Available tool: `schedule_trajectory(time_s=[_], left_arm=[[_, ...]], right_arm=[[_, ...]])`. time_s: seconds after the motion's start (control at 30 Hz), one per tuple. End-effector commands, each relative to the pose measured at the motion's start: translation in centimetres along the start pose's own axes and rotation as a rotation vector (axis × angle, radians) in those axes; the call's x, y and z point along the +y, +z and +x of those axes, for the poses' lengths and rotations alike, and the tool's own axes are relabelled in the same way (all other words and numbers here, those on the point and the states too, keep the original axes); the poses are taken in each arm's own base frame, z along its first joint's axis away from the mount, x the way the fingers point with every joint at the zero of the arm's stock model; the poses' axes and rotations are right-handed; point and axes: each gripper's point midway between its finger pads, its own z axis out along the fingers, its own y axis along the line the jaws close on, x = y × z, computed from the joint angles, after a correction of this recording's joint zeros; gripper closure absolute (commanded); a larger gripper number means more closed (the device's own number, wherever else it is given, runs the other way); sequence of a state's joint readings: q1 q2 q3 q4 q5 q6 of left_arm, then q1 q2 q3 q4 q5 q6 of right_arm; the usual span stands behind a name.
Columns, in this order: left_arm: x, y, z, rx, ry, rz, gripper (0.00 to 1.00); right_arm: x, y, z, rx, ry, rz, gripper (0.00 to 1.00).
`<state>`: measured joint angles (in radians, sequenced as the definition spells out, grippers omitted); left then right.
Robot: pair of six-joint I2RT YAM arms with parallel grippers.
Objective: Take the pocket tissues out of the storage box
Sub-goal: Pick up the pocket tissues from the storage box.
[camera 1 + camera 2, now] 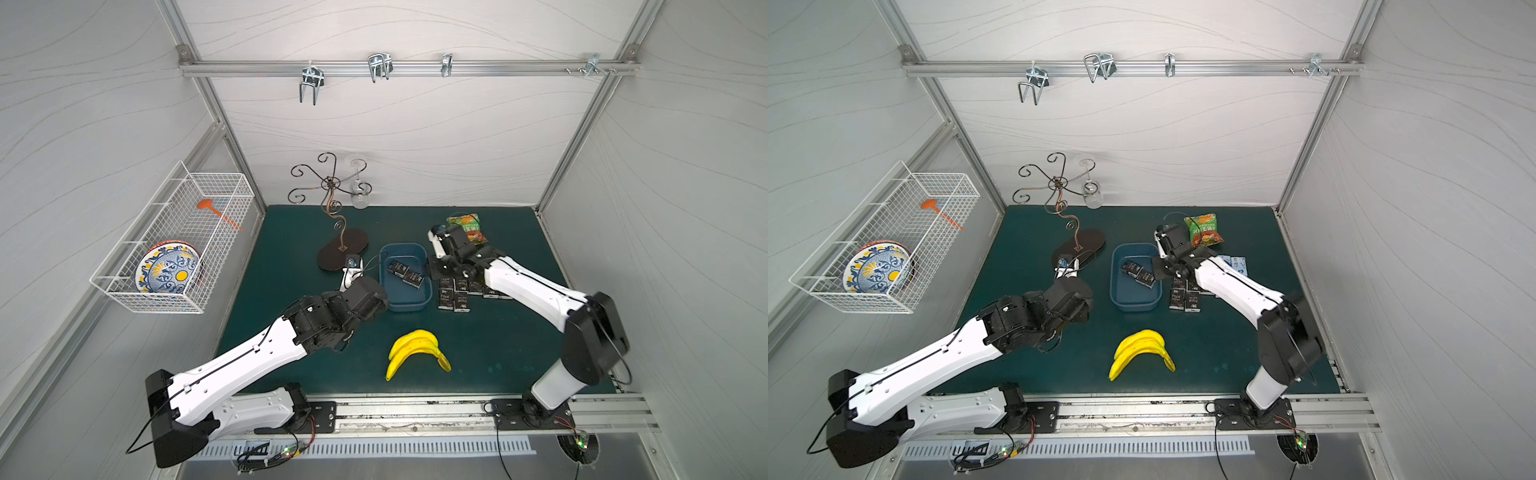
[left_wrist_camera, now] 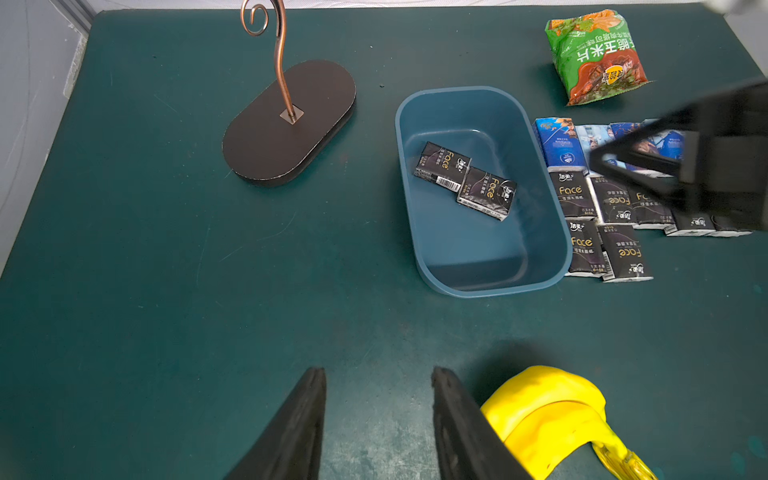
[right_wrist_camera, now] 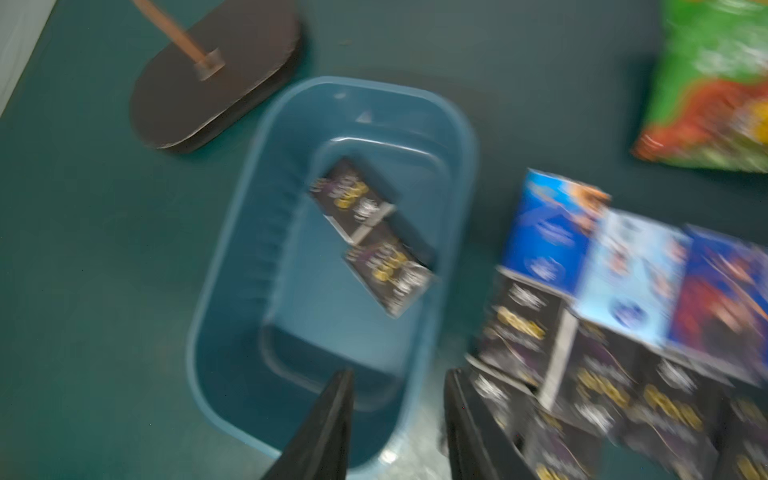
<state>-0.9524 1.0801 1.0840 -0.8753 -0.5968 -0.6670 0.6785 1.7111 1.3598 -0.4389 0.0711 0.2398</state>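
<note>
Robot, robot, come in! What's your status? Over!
Left gripper open, empty. Right gripper open, empty, at storage box rim. Two black pocket tissues inside; other packs out on mat. Nothing covering them.

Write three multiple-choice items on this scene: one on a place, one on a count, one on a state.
1. Where do the bananas lie relative to the storage box?
A) inside it
B) on the mat in front of it, toward the robot
C) behind it, against the back wall

2. How many pocket tissues are in the storage box?
A) none
B) two
C) five

3. The left gripper is:
A) open and empty
B) shut on a black pack
C) shut on a banana

Key:
1 B: both top views show the bananas on the mat on the box's near side.
2 B: two black pocket tissues lie on its floor, and the others lie outside beside it.
3 A: the left wrist view shows its jaws apart with only mat between them.
</note>
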Motion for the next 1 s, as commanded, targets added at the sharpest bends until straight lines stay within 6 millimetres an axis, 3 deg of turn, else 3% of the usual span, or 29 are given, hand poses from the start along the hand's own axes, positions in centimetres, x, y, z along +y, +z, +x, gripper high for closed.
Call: schedule_trajectory(time_s=[0.0, 0.23, 0.47, 0.97], left_arm=[[0.4, -0.5, -0.6, -0.030, -0.022, -0.009, 0.54], [1.2, -0.9, -1.1, -0.070, -0.044, -0.020, 0.53], [1.0, -0.8, -1.2, -0.061, -0.035, -0.028, 0.53], [1.9, -1.2, -1.2, -0.071, -0.034, -0.051, 0.53]], right_arm=[[1.3, 2.7, -0.9, 0.065, -0.162, -0.050, 0.58], [3.3, 8.1, -1.1, 0.116, -0.400, -0.064, 0.57], [5.2, 10.5, -0.1, 0.102, -0.535, -0.107, 0.54], [3.2, 15.5, 1.1, 0.210, -0.639, 0.034, 0.54]])
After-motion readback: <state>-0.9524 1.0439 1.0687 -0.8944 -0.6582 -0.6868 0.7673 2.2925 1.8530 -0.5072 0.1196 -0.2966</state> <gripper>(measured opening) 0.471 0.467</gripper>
